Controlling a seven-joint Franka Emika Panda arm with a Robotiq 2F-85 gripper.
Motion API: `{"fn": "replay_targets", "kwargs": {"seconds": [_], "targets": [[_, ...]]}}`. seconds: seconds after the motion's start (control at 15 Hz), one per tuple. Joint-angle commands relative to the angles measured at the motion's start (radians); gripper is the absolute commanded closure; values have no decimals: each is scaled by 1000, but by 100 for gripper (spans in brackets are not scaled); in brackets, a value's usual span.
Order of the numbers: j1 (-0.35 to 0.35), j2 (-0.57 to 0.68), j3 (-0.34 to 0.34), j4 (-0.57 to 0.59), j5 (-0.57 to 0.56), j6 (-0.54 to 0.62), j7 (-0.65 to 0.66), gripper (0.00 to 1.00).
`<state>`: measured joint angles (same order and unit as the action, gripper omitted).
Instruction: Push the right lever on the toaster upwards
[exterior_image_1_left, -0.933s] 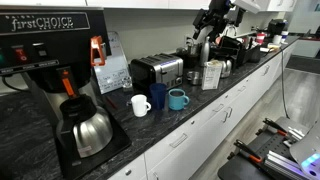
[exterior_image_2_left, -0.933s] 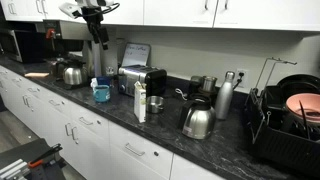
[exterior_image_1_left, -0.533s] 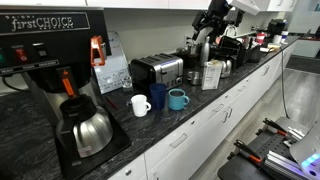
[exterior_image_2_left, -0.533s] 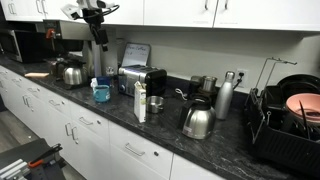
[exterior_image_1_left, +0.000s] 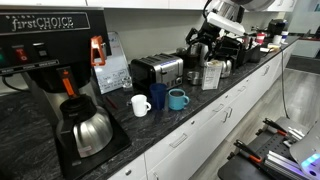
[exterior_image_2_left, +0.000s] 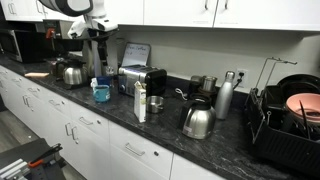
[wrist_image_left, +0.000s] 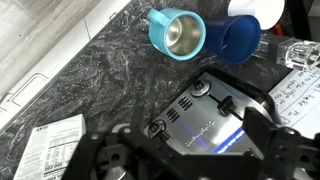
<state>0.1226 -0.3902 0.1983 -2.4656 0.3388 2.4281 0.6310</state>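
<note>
The chrome toaster (exterior_image_1_left: 157, 69) with a black top stands at the back of the dark stone counter, also seen in an exterior view (exterior_image_2_left: 140, 79). In the wrist view its chrome front face (wrist_image_left: 205, 118) fills the middle, with two knobs and a black lever (wrist_image_left: 225, 103) showing; a second lever near the lower knob is partly hidden by my gripper body. My gripper (wrist_image_left: 190, 152) is open and empty, hovering above and apart from the toaster. In both exterior views the gripper (exterior_image_1_left: 203, 36) (exterior_image_2_left: 97, 31) hangs high to one side of the toaster.
A teal mug (wrist_image_left: 177, 30), a blue mug (wrist_image_left: 235, 38) and a white mug (exterior_image_1_left: 140, 104) stand in front of the toaster. A carton (exterior_image_1_left: 211, 72) is beside it. A black coffee maker (exterior_image_1_left: 50, 60) with a steel carafe (exterior_image_1_left: 88, 128), a kettle (exterior_image_2_left: 196, 120) and a dish rack (exterior_image_2_left: 285, 125) also stand on the counter.
The arm has swung and turned; its white link now shows at the top of both exterior views, and the gripper has shifted a little lower. The toaster and mugs have not moved.
</note>
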Motion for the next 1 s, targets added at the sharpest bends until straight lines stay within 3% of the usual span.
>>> {"fn": "replay_targets", "kwargs": {"seconds": [0.0, 0.47, 0.93], "targets": [[-3, -1, 3, 2, 1, 1, 9, 0], [-6, -5, 3, 2, 1, 2, 14, 0], [-44, 66, -21, -63, 62, 143, 179, 0]]}}
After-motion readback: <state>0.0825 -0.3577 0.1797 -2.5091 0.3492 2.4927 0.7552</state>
